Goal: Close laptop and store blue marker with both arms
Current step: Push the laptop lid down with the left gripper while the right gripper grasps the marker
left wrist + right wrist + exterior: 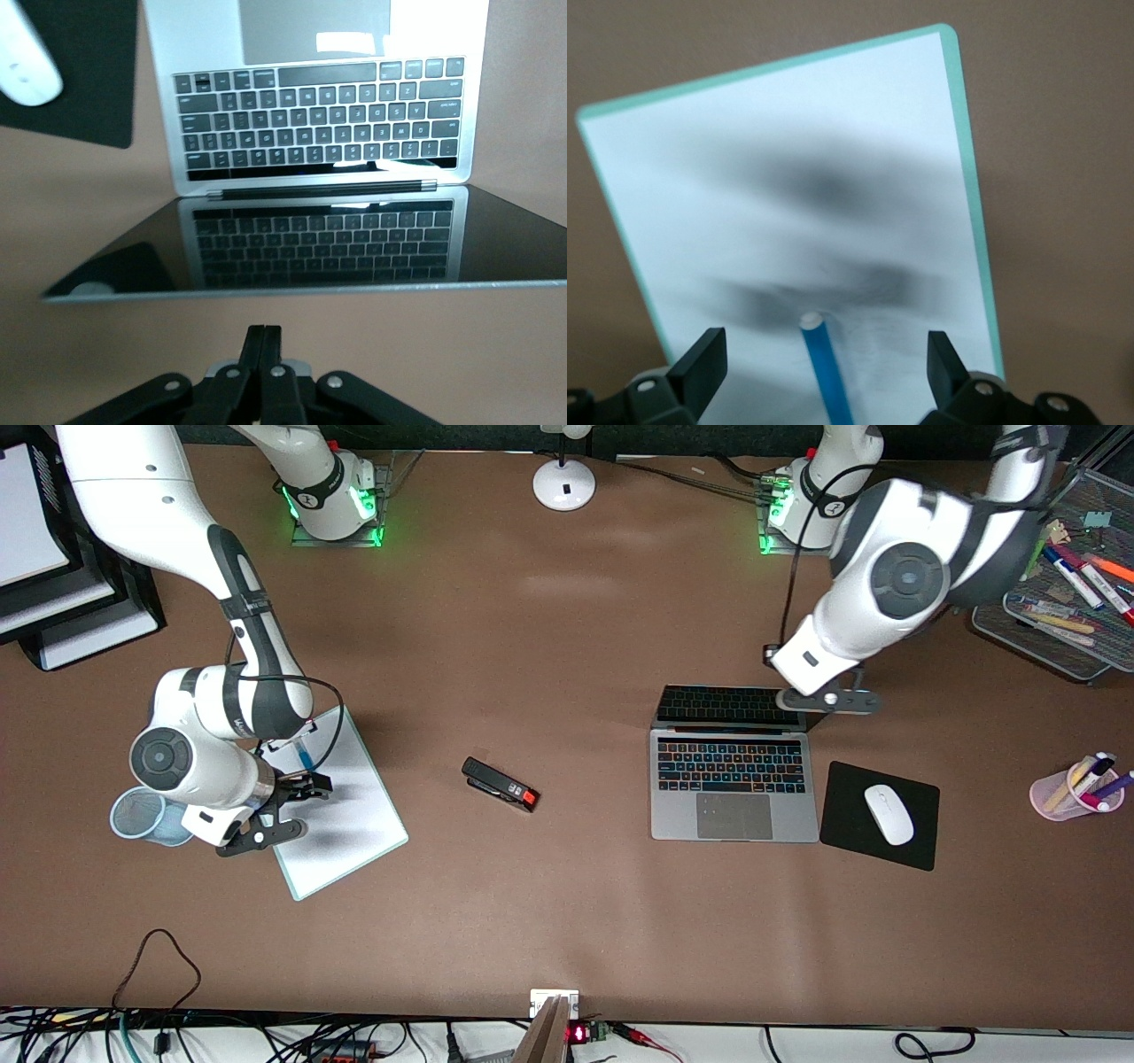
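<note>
The laptop (733, 788) stands open, its lid (726, 705) raised toward the robots' bases. The keyboard and dark screen (310, 248) show in the left wrist view. My left gripper (819, 701) (264, 341) is shut and empty, close to the lid's top edge on its outer side. The blue marker (305, 757) (826, 372) lies on a white board (354, 815) (788, 177) with a green rim. My right gripper (301, 782) (824, 350) is open low over the board. The marker lies below its fingers (700, 354), which do not touch it.
A black stapler (500, 784) lies mid-table. A black mouse pad (850, 841) with a white mouse (889, 813) lies beside the laptop. A pink cup of pens (1076, 788) and a mesh tray (1063, 638) are at the left arm's end. A pale cup (142, 815) stands beside the board.
</note>
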